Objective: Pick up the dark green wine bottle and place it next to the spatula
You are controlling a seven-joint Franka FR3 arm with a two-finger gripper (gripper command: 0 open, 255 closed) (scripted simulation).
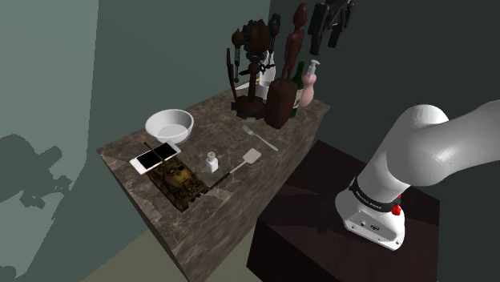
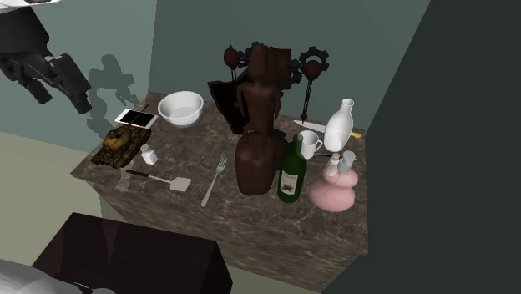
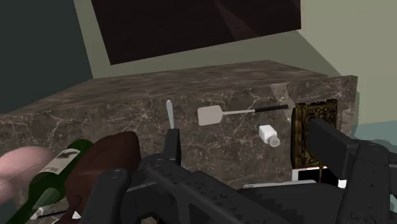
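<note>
One dark green wine bottle (image 2: 290, 171) is standing upright on the counter (image 2: 250, 221), tucked between a brown jug (image 2: 255, 163) and a pink dispenser (image 2: 334, 190) — well apart from the spatula (image 2: 160, 178). It is likely feeling heavy and slick, so gripping its body below the shoulder seems safest. The gripper (image 1: 332, 24) is hanging high, spread open, holding nothing. The second exterior view is showing the bottle whole — in the shoulder view the jug is hiding most of it.
</note>
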